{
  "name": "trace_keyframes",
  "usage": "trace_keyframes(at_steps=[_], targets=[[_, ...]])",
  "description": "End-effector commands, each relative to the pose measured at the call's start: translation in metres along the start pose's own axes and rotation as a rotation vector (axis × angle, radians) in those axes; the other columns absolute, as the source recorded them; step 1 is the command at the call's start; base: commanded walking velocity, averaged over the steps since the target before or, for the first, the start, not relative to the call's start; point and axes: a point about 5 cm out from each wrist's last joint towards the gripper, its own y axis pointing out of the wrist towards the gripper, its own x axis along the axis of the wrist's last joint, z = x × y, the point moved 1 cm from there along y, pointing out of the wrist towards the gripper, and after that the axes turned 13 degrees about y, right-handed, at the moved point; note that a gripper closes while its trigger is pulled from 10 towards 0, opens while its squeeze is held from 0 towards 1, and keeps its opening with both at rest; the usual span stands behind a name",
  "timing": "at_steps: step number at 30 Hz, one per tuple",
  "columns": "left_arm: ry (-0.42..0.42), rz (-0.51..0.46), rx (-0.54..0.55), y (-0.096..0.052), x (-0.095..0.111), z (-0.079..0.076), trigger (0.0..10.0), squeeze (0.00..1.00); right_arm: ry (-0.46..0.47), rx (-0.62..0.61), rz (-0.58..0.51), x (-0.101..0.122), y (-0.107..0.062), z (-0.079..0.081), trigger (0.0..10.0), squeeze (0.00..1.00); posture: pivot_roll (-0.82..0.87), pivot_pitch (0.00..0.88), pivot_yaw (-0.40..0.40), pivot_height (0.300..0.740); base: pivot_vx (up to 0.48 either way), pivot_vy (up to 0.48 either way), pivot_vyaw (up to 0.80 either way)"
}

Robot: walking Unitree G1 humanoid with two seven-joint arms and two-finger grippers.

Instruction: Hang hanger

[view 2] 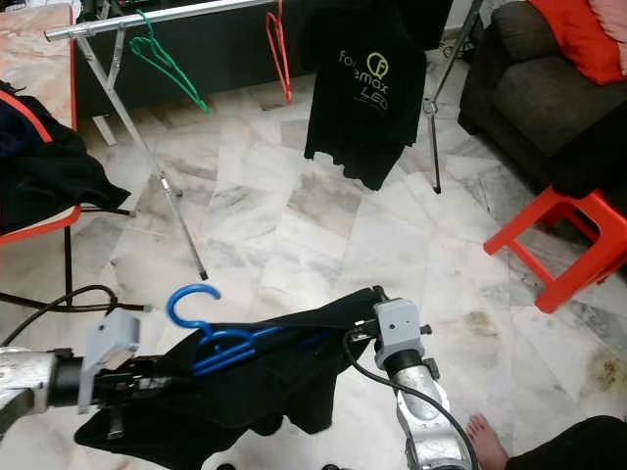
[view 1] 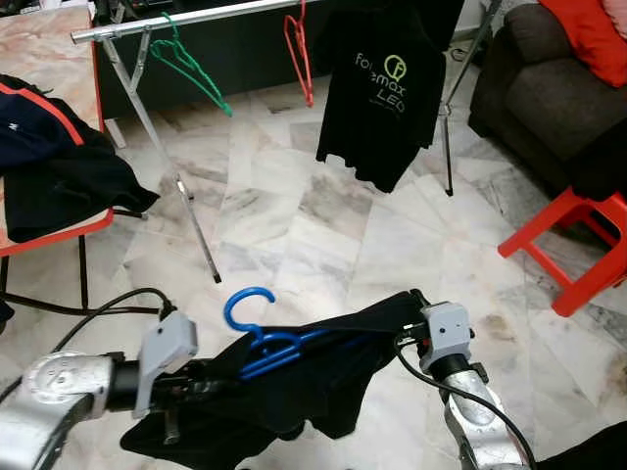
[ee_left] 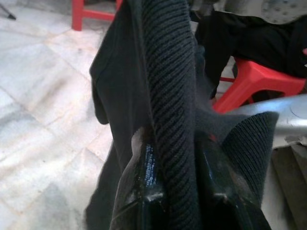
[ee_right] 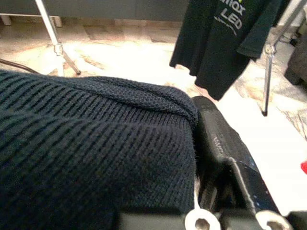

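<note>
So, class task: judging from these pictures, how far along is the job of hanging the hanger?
Done: the dark garment is already on the blue hanger. In hand: the left gripper and right gripper hold the garment up between them, away from the rack. Left: carrying it over and hooking it on the rail.

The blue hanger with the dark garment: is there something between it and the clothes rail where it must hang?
Nothing visible blocks it. Bare marble floor lies between the blue hanger, held low by both grippers, and the rail. The rail has free space between the green hanger and the red hanger.
</note>
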Motion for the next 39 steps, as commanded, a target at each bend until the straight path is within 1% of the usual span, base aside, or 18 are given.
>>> trace_keyframes(at_steps=[1,3,4,6,8,12,14,15,16,18,20,21,25,28,30,31,33,39], targets=[[-0.006,0.052,-0.006,-0.023,-0.007,-0.001,10.0,0.00,0.021,-0.189,0.018,0.000,-0.013,-0.047,0.0,0.00,0.01,0.252,-0.065,0.740,0.000,0.000,0.00],[-0.011,0.013,0.028,-0.025,-0.003,0.004,10.0,0.00,0.022,-0.182,0.020,-0.001,-0.013,-0.046,0.0,0.00,0.01,0.251,-0.067,0.740,0.000,0.000,0.00],[-0.015,-0.059,0.021,-0.029,0.005,0.005,10.0,0.00,0.023,-0.181,0.025,-0.002,-0.014,-0.046,0.0,0.00,0.01,0.250,-0.069,0.740,0.000,0.000,0.00],[0.005,-0.077,-0.001,-0.032,0.008,0.003,10.0,0.00,0.024,-0.183,0.030,-0.003,-0.015,-0.047,0.0,0.00,0.01,0.250,-0.072,0.740,0.000,0.000,0.00],[0.065,0.041,-0.124,-0.031,0.005,-0.007,10.0,0.00,0.019,-0.183,0.038,-0.005,-0.016,-0.048,0.0,0.00,0.01,0.250,-0.074,0.740,0.000,0.000,0.00],[0.086,0.062,-0.157,-0.027,0.008,-0.010,10.0,0.00,0.017,-0.183,0.039,-0.005,-0.016,-0.049,0.0,0.00,0.01,0.248,-0.073,0.740,0.000,0.000,0.00],[0.178,0.196,-0.230,-0.024,0.004,-0.012,10.0,0.00,0.011,-0.181,0.031,-0.002,-0.015,-0.051,0.0,0.00,0.00,0.248,-0.075,0.740,0.000,0.000,0.00],[0.178,0.196,-0.230,-0.024,0.004,-0.012,10.0,0.00,0.011,-0.181,0.031,-0.002,-0.015,-0.051,0.0,0.00,0.00,0.248,-0.075,0.740,0.000,0.000,0.00],[0.223,0.284,-0.255,-0.028,-0.002,-0.011,10.0,0.00,0.010,-0.184,0.023,0.001,-0.014,-0.054,0.0,0.00,0.00,0.250,-0.075,0.740,0.000,0.000,0.00],[0.229,0.259,-0.277,-0.030,0.002,-0.011,10.0,0.00,0.002,-0.183,0.020,0.003,-0.013,-0.056,0.0,0.00,0.01,0.246,-0.073,0.740,0.000,0.000,0.00],[0.194,0.149,-0.256,-0.030,0.013,-0.007,10.0,0.00,-0.008,-0.180,0.023,0.004,-0.013,-0.058,0.0,0.00,0.00,0.244,-0.071,0.740,0.000,0.000,0.00],[0.188,0.132,-0.253,-0.031,0.015,-0.007,10.0,0.00,-0.009,-0.181,0.025,0.004,-0.013,-0.059,0.0,0.00,0.00,0.244,-0.071,0.740,0.000,0.000,0.00],[0.206,0.164,-0.332,-0.037,0.015,-0.011,10.0,0.00,-0.012,-0.184,0.041,-0.001,-0.017,-0.061,0.0,0.00,0.01,0.244,-0.067,0.740,0.000,0.000,0.00],[0.234,0.188,-0.386,-0.036,0.016,-0.016,10.0,0.00,-0.010,-0.183,0.054,-0.005,-0.019,-0.060,0.0,0.00,0.01,0.245,-0.068,0.740,0.000,0.000,0.00],[0.300,0.323,-0.448,-0.037,0.007,-0.019,10.0,0.00,-0.011,-0.180,0.059,-0.006,-0.020,-0.059,0.0,0.00,0.01,0.246,-0.068,0.740,0.000,0.000,0.00],[0.366,0.469,-0.500,-0.041,-0.005,-0.020,10.0,0.00,-0.010,-0.179,0.058,-0.006,-0.020,-0.059,0.0,0.00,0.01,0.246,-0.069,0.740,0.000,0.000,0.00],[0.422,0.568,-0.513,-0.044,-0.014,-0.017,10.0,0.00,-0.009,-0.179,0.056,-0.005,-0.019,-0.059,0.0,0.00,0.01,0.247,-0.068,0.740,0.000,0.000,0.00],[0.522,0.577,-0.401,-0.029,-0.015,-0.004,10.0,0.00,-0.010,-0.173,0.047,-0.001,-0.014,-0.060,0.0,0.00,0.01,0.248,-0.069,0.740,0.000,0.000,0.00]])
